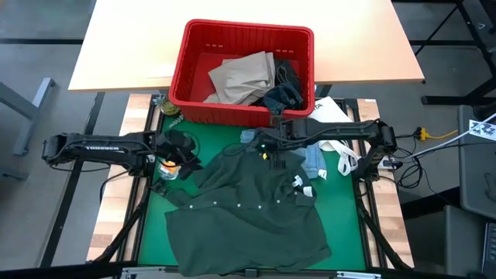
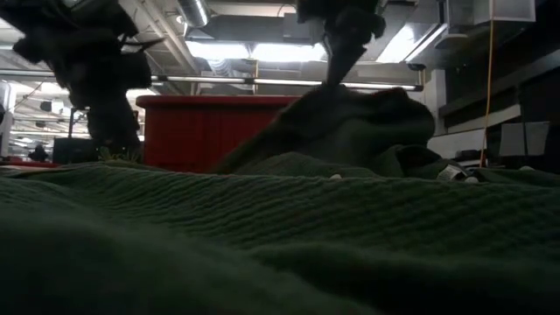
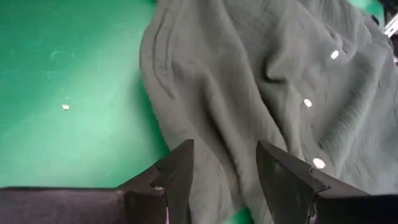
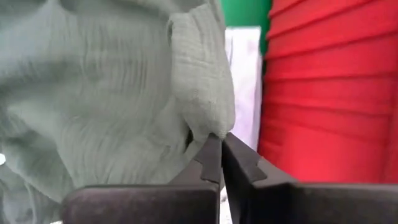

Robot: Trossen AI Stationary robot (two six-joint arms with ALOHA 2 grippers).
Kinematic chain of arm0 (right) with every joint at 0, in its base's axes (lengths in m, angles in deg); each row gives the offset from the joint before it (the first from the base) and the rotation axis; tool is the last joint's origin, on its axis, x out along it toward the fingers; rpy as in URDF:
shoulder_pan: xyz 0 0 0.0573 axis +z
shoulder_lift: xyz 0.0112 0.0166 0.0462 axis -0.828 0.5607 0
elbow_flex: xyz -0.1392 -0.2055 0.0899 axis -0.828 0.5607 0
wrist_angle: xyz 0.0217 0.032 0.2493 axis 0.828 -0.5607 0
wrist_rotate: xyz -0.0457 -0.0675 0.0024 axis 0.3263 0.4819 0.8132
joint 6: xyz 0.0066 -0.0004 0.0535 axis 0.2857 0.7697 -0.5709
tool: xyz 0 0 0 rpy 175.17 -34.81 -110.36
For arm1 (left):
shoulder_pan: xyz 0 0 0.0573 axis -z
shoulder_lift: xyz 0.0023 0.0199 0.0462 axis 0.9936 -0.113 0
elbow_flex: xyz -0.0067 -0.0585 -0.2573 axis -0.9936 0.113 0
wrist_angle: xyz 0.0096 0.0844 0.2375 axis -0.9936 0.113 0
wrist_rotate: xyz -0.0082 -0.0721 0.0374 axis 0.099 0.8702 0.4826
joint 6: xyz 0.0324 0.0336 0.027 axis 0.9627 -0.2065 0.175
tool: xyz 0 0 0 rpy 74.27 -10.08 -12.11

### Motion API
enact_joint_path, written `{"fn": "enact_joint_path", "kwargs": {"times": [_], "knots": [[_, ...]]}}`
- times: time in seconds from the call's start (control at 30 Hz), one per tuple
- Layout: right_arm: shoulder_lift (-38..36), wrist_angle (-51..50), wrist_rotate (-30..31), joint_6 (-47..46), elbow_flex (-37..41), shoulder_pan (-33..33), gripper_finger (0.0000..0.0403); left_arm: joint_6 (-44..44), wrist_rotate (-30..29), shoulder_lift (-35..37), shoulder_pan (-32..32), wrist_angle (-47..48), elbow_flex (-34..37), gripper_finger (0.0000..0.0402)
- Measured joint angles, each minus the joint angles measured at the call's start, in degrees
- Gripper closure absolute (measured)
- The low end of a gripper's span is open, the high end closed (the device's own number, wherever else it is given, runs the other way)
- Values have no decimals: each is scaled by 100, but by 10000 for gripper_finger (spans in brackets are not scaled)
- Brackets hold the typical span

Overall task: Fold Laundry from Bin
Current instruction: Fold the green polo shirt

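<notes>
Green mat (image 1: 155,225): shirt (image 1: 248,213) spread out. Right gripper (image 4: 221,140) fingers clamped on its edge (by bin (image 1: 302,39)); left gripper (image 3: 224,168) fingers apart above it.

The near hem of the green shirt (image 1: 248,213) is in view just above the high view's lower edge. Most of the light blue garment (image 1: 314,161) is hidden beneath the shirt and the right arm. In the low view, the bin (image 2: 206,131) is largely masked by blurred shirt folds, and its contents cannot be seen. The white packet (image 1: 332,112) is partly covered by the right arm. The jeans (image 1: 285,89) are half buried beside the khakis (image 1: 244,77).
</notes>
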Motion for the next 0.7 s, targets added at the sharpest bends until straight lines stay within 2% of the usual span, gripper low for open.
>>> {"fn": "enact_joint_path", "kwargs": {"times": [0.13, 0.37, 0.57, 0.7], "knots": [[1, -63, 0, 108, -337, 0, 397, -119, -15, -197, -2, -416, 356, 234], [-2, -211, 10, 192, -812, 0, 399, 68, 21, -659, 5, -533, 411, 234], [0, -587, 211, 186, -986, 0, 398, 212, 169, -1063, 255, -750, 411, 235], [2, -974, 487, 116, -1044, 2, 398, 205, 70, -1289, 417, -820, 396, 261]]}}
